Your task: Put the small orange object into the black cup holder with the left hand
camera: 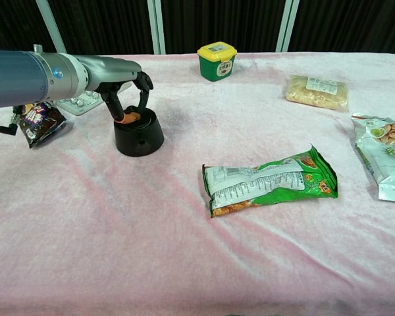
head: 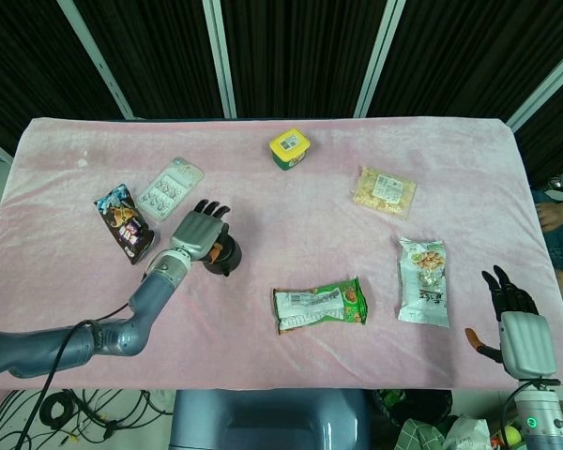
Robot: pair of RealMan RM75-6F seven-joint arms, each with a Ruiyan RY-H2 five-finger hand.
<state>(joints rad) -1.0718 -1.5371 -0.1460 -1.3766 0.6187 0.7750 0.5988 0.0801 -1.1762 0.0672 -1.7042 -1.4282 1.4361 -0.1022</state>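
Robot hand partly hides black lid at cup holder.

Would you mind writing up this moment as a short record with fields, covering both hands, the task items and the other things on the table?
left hand: over the black cup holder, fingers pinching the black lid
black lid: at the holder's mouth, not yet released
black cup holder: upright on the pink cloth
right hand: at the table's near right edge, fingers apart, holding nothing
pink cloth: covers the table
green snack bag: lying flat near the middle
green tub with yellow lid: at the far side
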